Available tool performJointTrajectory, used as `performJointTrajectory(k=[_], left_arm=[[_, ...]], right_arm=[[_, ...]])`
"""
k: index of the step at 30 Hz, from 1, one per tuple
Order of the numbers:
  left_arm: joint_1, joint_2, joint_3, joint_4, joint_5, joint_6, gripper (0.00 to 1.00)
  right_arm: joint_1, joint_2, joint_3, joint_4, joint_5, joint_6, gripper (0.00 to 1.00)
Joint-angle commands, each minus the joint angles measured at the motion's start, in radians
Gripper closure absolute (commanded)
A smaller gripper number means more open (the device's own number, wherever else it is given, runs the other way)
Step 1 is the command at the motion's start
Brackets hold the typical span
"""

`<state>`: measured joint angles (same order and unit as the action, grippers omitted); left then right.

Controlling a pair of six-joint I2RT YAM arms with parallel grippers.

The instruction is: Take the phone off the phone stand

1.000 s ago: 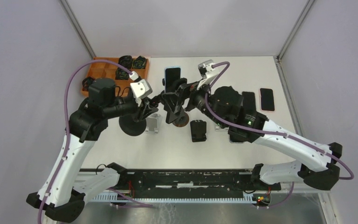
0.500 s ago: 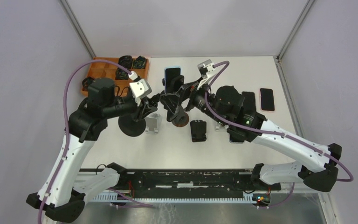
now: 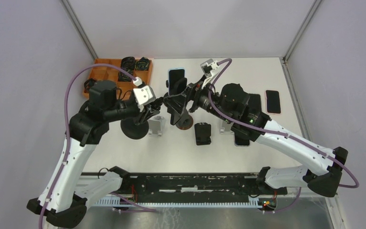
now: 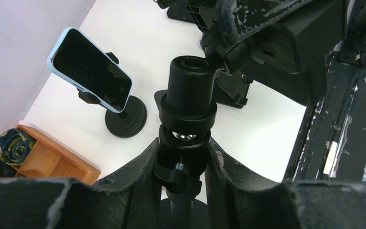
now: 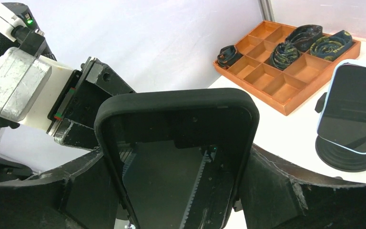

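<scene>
The phone (image 5: pixel 181 157), in a black case, stands between my right gripper's fingers (image 5: pixel 271 191), which press on both its long edges. In the top view the right gripper (image 3: pixel 187 95) meets it at the table's middle. The black phone stand (image 4: pixel 189 90) shows as a post with a ball joint and a knob. My left gripper (image 4: pixel 183 152) is shut on it just below the ball joint, and it reaches in from the left (image 3: pixel 157 107). The stand's cradle is hidden behind the right gripper.
A blue-cased phone (image 3: pixel 176 78) sits on its own round stand behind the grippers. An orange tray (image 3: pixel 106 71) of rolled items is at the back left. Flat phones (image 3: pixel 273 101) lie at the right. A black holder (image 3: pixel 202 133), a grey holder (image 3: pixel 157 126) and a black disc (image 3: pixel 134 129) are nearer.
The right gripper has slid a little left over the black phone and its fingers have closed in on the phone's edges. The left gripper keeps its hold on the stand.
</scene>
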<state>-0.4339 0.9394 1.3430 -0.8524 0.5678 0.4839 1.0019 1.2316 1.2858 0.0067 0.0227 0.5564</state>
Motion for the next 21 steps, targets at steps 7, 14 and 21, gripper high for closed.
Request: performJointTrajectory(k=[7, 14, 21], left_arm=[[-0.002, -0.052, -0.023, -0.026, 0.022, 0.272, 0.98], [-0.002, -0.066, -0.099, -0.087, -0.086, 0.414, 0.98], [-0.003, -0.090, -0.192, -0.021, -0.251, 0.473, 0.98]], right_arm=[[-0.010, -0.050, 0.084, 0.093, 0.031, -0.030, 0.71], [-0.009, -0.107, 0.055, 0.279, 0.106, -0.055, 0.80], [-0.009, -0.165, 0.025, 0.353, 0.191, -0.079, 0.86]])
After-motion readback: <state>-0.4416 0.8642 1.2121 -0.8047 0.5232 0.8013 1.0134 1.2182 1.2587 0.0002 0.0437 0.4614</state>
